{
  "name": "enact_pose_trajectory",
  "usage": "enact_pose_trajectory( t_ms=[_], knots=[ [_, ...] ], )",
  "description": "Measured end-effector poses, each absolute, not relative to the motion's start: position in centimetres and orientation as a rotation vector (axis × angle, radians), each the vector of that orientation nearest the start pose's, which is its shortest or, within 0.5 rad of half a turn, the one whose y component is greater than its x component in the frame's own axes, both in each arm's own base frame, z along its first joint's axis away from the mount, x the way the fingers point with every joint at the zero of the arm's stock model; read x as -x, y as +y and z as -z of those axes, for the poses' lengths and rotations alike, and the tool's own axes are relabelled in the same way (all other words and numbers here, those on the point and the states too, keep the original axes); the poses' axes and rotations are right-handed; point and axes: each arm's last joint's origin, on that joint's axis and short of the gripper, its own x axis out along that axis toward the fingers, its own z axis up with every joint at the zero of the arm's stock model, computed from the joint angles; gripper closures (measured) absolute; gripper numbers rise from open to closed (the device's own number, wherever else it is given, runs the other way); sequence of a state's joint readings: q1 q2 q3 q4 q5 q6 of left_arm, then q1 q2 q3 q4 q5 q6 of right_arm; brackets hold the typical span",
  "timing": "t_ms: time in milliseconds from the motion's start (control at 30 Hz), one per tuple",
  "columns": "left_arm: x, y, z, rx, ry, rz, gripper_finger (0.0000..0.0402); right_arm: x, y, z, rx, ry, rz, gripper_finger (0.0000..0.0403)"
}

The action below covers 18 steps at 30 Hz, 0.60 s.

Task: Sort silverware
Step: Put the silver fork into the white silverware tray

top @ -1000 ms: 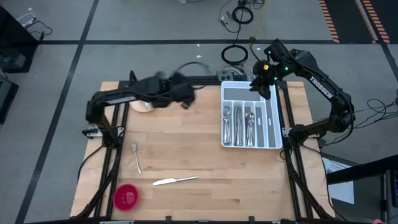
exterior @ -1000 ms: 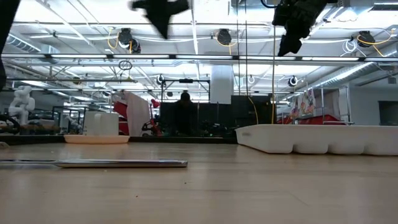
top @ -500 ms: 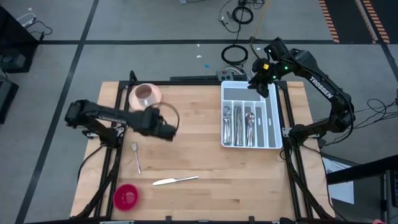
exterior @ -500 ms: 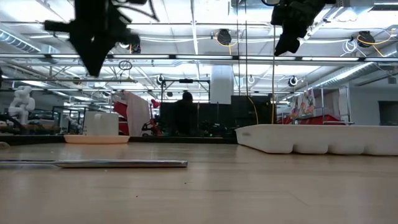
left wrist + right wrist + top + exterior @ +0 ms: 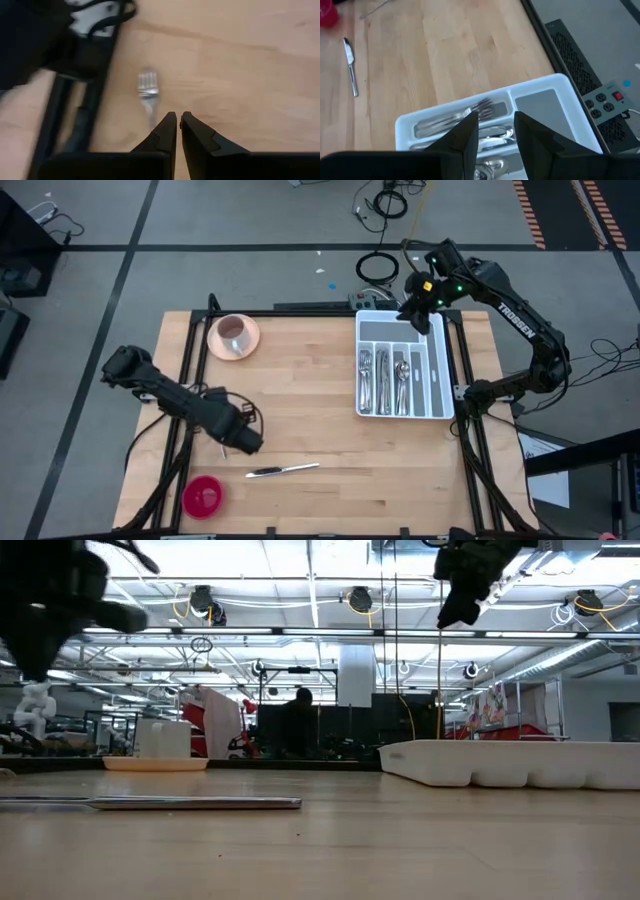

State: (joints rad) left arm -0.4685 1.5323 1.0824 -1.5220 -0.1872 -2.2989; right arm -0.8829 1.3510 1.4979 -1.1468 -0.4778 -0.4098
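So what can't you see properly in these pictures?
- Fork: in the high view the left pincer covers it; in the left wrist view its handle runs behind the fingertips.
- Cutlery in the tray: too small from above to count; the low view shows only the tray's wall.
- Left arm, low view: a blurred dark shape at the picture's edge.

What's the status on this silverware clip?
Left gripper nearly closed, empty, over the loose fork. Right gripper open, empty, above the tray's far end. Knife on the table; other silverware trayed. Nothing blocking.
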Motion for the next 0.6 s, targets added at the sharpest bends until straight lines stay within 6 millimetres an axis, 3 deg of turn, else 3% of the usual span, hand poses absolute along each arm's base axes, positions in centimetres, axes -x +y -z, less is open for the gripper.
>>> enact_pose_trajectory(
  t_ms=[233,300,600],
  knots=[
    [-17.7,-11.8,-22.4,0.895,1.081,-1.689,0.0368,-16.9,-18.5,-38.0,-0.256,0.789,0.229,0.0284],
    [-16.8,-12.4,-21.9,0.961,1.095,-1.746,0.0368,-16.9,-18.5,-38.0,-0.270,0.789,0.234,0.0284],
    [-16.1,-12.0,-16.9,1.124,1.099,-1.641,0.0369,-17.0,-18.6,-38.1,-0.262,0.779,0.237,0.0284]
  ],
)
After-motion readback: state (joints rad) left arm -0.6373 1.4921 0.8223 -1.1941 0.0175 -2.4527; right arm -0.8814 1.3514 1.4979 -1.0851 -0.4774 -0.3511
